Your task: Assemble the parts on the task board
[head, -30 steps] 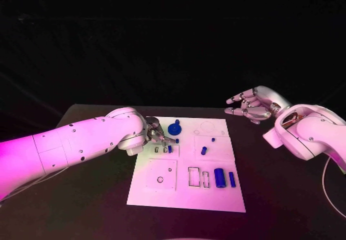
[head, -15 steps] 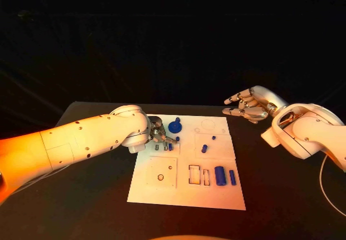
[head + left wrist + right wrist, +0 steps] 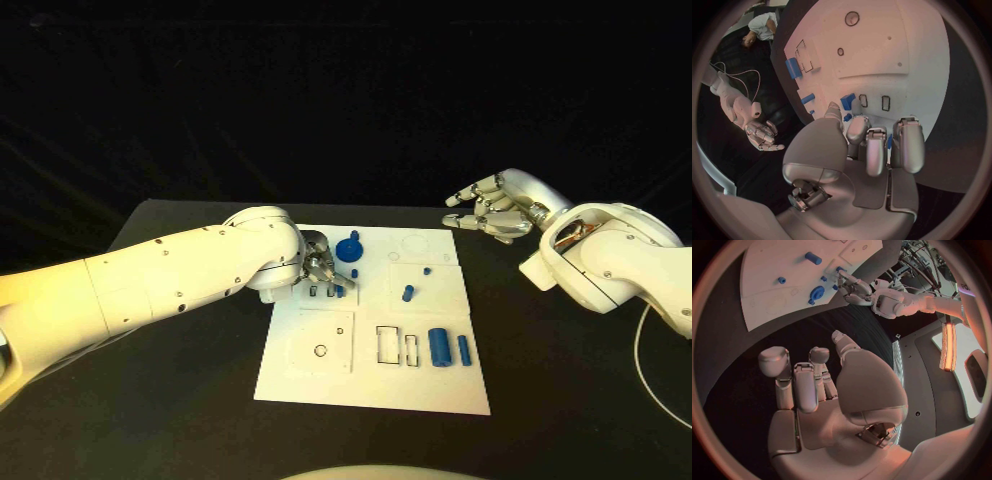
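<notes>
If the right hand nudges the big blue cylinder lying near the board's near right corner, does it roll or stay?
Probably rolls. The big blue cylinder lies on its side on the flat white task board, and no wall or rim is visible around it. It looks rigid, so it should push without deforming. Its smooth finish may slip in a light pinch. A slimmer blue piece beside it could get knocked.

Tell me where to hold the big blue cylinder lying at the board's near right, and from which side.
Take the cylinder across its middle, from above. It lies flat, its long axis running away from the robot, so fingers can close on its two round sides. A thinner blue part lies close beside, so room there looks tight.
</notes>
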You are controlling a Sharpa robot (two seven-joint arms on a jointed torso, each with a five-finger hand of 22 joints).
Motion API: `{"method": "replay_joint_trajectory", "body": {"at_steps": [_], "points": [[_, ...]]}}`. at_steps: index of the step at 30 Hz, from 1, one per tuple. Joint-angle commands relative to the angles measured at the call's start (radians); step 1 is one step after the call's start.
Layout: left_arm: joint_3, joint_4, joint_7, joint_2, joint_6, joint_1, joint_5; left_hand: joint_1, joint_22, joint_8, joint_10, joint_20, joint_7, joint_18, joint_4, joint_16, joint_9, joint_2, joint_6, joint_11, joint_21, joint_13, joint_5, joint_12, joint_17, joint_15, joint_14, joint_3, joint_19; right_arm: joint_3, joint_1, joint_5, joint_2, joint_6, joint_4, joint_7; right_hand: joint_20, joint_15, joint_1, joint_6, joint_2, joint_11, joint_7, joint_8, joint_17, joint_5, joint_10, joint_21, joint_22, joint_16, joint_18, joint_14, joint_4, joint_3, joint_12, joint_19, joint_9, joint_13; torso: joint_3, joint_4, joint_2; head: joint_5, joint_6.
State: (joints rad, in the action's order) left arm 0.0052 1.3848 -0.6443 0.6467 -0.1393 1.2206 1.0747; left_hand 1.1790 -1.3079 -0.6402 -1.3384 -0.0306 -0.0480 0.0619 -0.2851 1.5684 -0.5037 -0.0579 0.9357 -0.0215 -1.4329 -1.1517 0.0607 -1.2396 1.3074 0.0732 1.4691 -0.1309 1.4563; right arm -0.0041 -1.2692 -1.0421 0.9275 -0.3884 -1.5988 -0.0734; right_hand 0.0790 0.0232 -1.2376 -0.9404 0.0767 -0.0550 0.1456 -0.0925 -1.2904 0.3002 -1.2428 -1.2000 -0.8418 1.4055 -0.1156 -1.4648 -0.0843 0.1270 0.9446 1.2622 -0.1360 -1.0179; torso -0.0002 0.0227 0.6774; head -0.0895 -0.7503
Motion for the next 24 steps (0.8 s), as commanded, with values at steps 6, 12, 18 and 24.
{"method": "replay_joint_trajectory", "body": {"at_steps": [6, 12, 18, 24], "points": [[0.000, 0.002, -0.002, -0.005, -0.025, 0.001, 0.006, 0.085, -0.014, -0.015, -0.003, 0.000, 0.003, -0.009, 0.025, 0.002, -0.021, -0.036, -0.016, -0.002, -0.001, -0.003, 0.009, -0.003, 0.263, 0.008, 0.102, 0.025, 0.002, 0.000, 0.002, -0.011, -0.005, 0.007, 0.003, -0.001, 0.002, 0.000, 0.000, -0.008, -0.005, 0.001, -0.003, -0.004, 0.002, 0.008, 0.007, 0.006, 0.002, -0.004, -0.019, -0.046, 0.001, -0.006, -0.003, -0.008, 0.001, 0.002, 0.0004, 0.0008, 0.001, 0.000, -0.005], [0.000, -0.001, -0.002, -0.007, -0.031, 0.001, 0.006, 0.161, -0.008, -0.016, -0.001, 0.003, 0.008, -0.007, 0.062, 0.002, -0.031, -0.057, -0.028, -0.007, 0.004, -0.004, 0.009, 0.001, 0.263, 0.012, 0.102, 0.076, -0.002, 0.000, 0.003, -0.010, -0.006, 0.009, 0.004, -0.002, 0.002, 0.000, -0.001, -0.008, -0.005, 0.002, -0.003, -0.004, 0.002, 0.009, 0.007, 0.006, 0.002, -0.004, -0.019, -0.046, 0.001, -0.006, -0.003, -0.008, 0.001, 0.002, 0.0003, 0.0008, 0.001, 0.002, -0.007], [0.000, -0.005, -0.002, -0.008, -0.022, 0.001, 0.006, 0.208, -0.005, -0.010, 0.002, 0.006, 0.010, -0.006, 0.083, 0.002, -0.037, -0.064, -0.039, -0.009, 0.007, -0.002, 0.013, 0.007, 0.263, 0.015, 0.102, 0.130, -0.006, -0.001, 0.003, -0.008, -0.008, 0.012, 0.006, -0.003, 0.002, 0.000, -0.001, -0.008, -0.005, 0.002, -0.003, -0.004, 0.002, 0.009, 0.007, 0.006, 0.002, -0.004, -0.019, -0.046, 0.001, -0.006, -0.003, -0.008, 0.001, 0.002, 0.0007, 0.0001, 0.000, 0.005, -0.010], [0.000, -0.007, -0.002, -0.007, -0.021, 0.001, 0.006, 0.246, -0.005, -0.001, 0.005, 0.008, 0.011, -0.006, 0.102, 0.002, -0.040, -0.045, -0.048, -0.011, 0.008, -0.003, 0.029, 0.012, 0.263, 0.017, 0.102, 0.203, -0.007, -0.004, 0.004, -0.002, -0.009, 0.021, 0.009, -0.003, 0.002, 0.001, -0.003, -0.009, -0.009, 0.002, -0.003, -0.006, 0.000, 0.014, 0.003, 0.007, 0.002, -0.004, -0.019, -0.047, -0.002, -0.008, 0.004, -0.006, 0.002, -0.002, 0.0008, 0.0004, 0.001, 0.005, -0.010]]}}
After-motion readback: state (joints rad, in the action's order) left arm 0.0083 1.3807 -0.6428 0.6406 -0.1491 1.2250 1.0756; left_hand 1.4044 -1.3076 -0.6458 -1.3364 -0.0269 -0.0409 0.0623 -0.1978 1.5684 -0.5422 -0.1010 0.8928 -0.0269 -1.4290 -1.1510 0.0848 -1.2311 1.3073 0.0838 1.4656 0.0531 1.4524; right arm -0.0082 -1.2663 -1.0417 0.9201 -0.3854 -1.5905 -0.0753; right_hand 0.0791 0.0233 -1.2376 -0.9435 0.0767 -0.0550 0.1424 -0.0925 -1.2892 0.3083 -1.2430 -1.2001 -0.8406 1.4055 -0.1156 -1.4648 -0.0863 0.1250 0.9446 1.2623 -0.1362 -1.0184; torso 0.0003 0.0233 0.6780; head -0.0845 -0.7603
